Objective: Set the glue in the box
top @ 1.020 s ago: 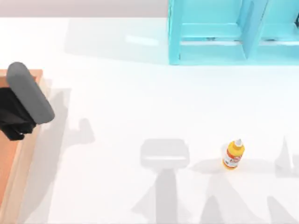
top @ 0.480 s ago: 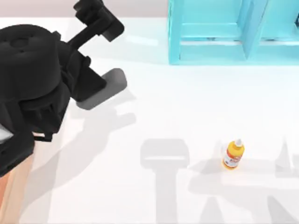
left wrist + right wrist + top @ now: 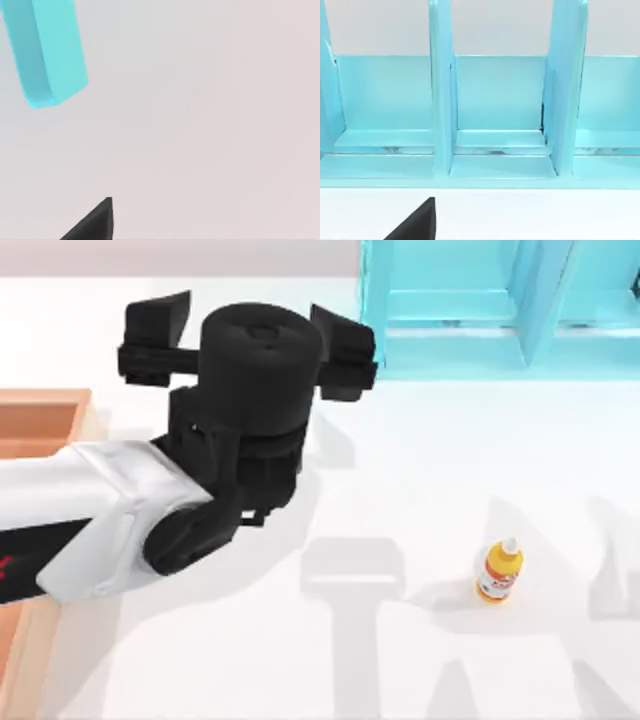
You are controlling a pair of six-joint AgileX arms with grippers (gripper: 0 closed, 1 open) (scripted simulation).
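1. White tabletop (image 3: 420,470) spreads under everything, with a turquoise cabinet (image 3: 470,310) at its far edge right of the middle.
2. Left gripper (image 3: 250,335) hangs high above the left-middle of the table, its two black fingers (image 3: 155,335) spread wide apart and pinching nothing; its white arm (image 3: 90,515) reaches in from the left edge.
3. Just behind and below that arm lies the box (image 3: 45,405), a light wood tray at the table's left side, partly hidden by the arm.
4. Farther out, the glue (image 3: 498,572) stands upright on the bare table to the right of the middle, well apart from the gripper and from the box; nothing touches it.
5. Right arm is parked; its wrist camera faces the cabinet's open compartments (image 3: 497,100); I cannot tell how its fingers stand.
6. Judged from this, the step in hand is the reach toward the bottle; the next move calls for carrying the spread fingers rightward, lowering around the bottle's body, then closing.
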